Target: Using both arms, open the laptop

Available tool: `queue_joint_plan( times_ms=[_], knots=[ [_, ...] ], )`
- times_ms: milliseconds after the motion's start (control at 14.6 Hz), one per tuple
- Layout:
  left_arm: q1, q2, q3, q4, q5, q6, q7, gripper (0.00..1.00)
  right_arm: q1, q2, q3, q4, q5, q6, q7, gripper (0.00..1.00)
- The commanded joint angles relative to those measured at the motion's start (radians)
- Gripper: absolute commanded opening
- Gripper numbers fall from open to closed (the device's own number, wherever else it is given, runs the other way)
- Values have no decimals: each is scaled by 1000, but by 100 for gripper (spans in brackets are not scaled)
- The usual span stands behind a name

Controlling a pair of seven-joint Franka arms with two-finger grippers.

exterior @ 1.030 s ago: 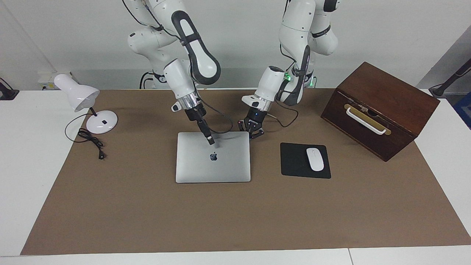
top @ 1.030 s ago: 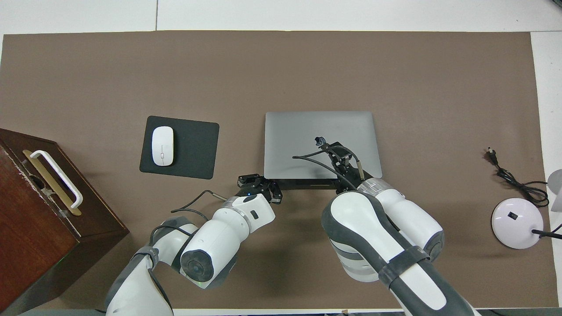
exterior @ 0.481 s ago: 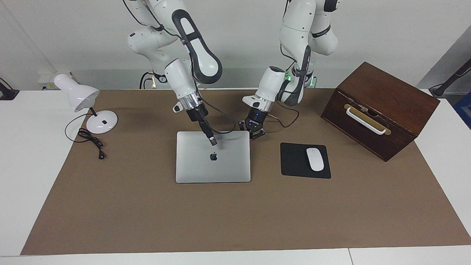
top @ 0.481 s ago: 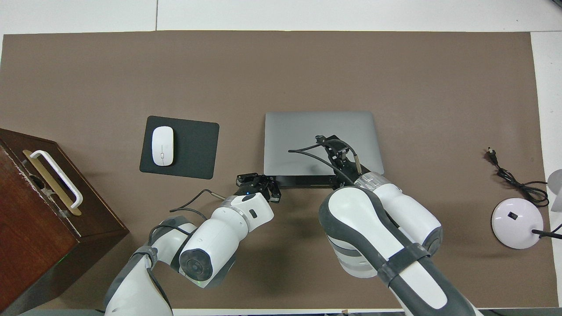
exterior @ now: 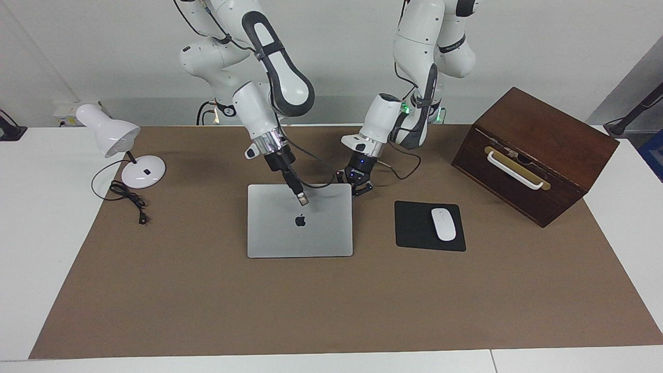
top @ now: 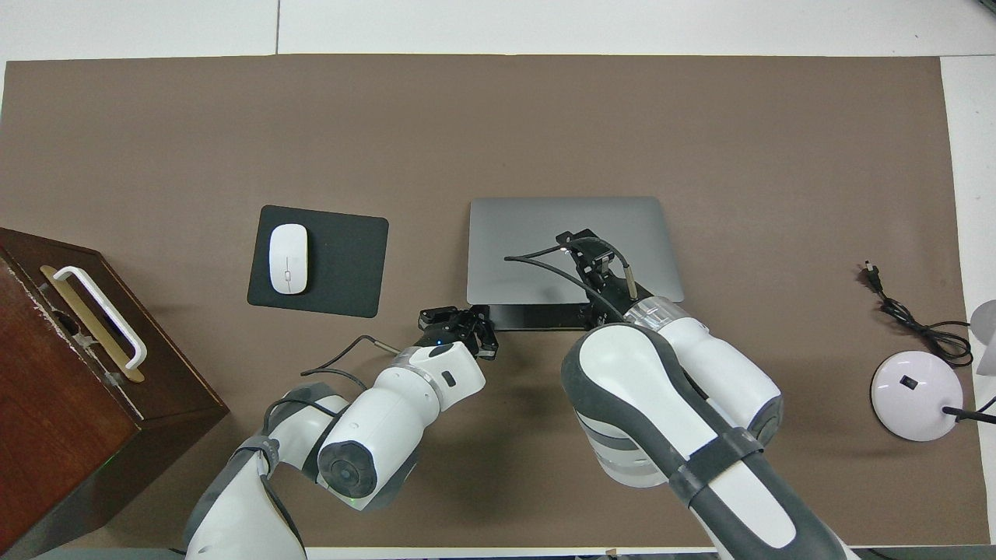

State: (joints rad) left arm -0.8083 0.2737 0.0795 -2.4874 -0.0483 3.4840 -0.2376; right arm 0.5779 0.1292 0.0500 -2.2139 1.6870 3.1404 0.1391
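Laptop [exterior: 299, 228] lid looks flat facing; overhead shows it raised; left fingers [exterior: 357, 187] pinched, right fingers [exterior: 302, 199] wide.

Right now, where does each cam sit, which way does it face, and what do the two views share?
Facing view: high across the table, facing the robots; both arms show, cut off at the top, left gripper at the laptop corner, right gripper over its lid.
Overhead view: high above the robots' end, looking forward and down; forearms enter from the bottom.
Shared: laptop, both grippers, mouse pad, wooden box, lamp base, half a turn apart.
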Motion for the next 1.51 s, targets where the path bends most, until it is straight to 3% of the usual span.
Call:
queue_joint_plan(
  times_ms=[0,1099,1442],
  knots=[
    [-9,27,14,13,-15,17,26,0,-35,27,2,46,-42,-34,-46,100],
    [-9,27,20,13,-15,17,29,0,-58,20,-2,43,-193,-198,8,100],
    [-9,32,22,13,-15,17,29,0,-67,18,-7,49,-505,-318,297,100]
  ],
)
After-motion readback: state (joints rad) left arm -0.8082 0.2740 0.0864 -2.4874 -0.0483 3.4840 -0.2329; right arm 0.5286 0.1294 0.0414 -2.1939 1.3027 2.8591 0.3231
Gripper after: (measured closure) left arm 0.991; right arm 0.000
